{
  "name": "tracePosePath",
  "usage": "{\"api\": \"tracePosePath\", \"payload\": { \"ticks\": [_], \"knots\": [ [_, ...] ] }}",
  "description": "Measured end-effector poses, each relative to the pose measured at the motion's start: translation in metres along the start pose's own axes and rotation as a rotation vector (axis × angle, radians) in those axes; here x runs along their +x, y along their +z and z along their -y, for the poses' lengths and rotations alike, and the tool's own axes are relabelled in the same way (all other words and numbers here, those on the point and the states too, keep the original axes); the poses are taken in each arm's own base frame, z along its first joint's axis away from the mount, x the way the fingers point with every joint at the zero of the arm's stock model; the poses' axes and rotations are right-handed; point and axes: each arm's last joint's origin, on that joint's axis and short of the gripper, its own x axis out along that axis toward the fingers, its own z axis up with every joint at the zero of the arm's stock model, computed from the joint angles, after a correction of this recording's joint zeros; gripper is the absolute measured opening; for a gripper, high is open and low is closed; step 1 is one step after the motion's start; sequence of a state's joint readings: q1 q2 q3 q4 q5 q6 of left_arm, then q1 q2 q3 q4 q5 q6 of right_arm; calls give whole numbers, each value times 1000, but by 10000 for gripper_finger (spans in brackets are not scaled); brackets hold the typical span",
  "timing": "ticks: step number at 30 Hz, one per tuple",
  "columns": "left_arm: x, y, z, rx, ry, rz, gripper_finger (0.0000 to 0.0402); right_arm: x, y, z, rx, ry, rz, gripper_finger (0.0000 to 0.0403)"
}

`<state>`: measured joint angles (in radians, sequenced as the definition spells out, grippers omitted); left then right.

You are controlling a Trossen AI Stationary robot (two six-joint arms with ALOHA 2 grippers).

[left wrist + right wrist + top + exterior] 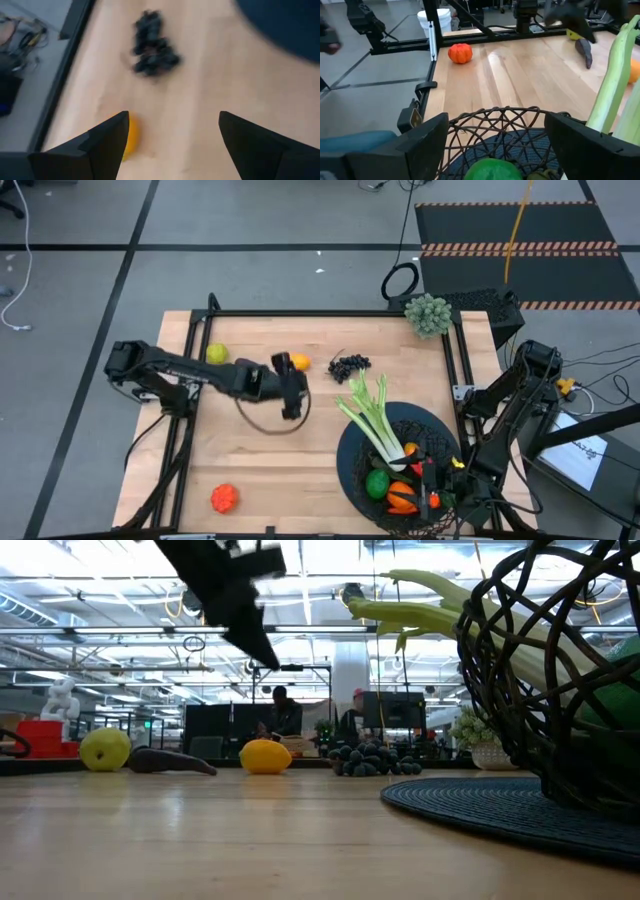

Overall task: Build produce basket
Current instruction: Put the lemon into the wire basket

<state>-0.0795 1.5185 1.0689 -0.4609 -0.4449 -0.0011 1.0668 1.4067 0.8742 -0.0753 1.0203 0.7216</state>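
Left claw (pixel 291 392) hovered open, empty, mid-counter; lemon (pixel 298 362) lay just beyond toward far edge, grapes (pixel 349 366) farther right. Right claw (pixel 432 492) gaped over basket (pixel 345 465), near-right corner. Left arm nearer.

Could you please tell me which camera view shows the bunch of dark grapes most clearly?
The high view shows the bunch of dark grapes best: whole, unobstructed, lying on the wooden table beyond the basket. The low view shows them small and distant, side-on. The left wrist view shows them blurred. The right wrist view does not show them.
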Motion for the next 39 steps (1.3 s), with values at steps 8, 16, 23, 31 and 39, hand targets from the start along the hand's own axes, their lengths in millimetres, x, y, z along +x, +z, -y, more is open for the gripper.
{"api": "tracePosePath", "payload": {
  "ticks": [8,16,23,31,39],
  "knots": [
    [31,-23,-50,-4,-23,-91,308,0,0,0,-75,3,-4,322],
    [47,-45,-61,-48,-46,-102,309,5,2,3,-179,-19,-3,322],
    [57,-53,-77,-56,-4,-58,358,13,8,10,-242,-46,-8,322],
    [70,-59,-92,-23,-7,-67,394,20,22,21,-217,1,-39,322],
    [100,-71,-83,14,-54,-135,349,20,26,22,-206,32,-45,322]
  ]
}}
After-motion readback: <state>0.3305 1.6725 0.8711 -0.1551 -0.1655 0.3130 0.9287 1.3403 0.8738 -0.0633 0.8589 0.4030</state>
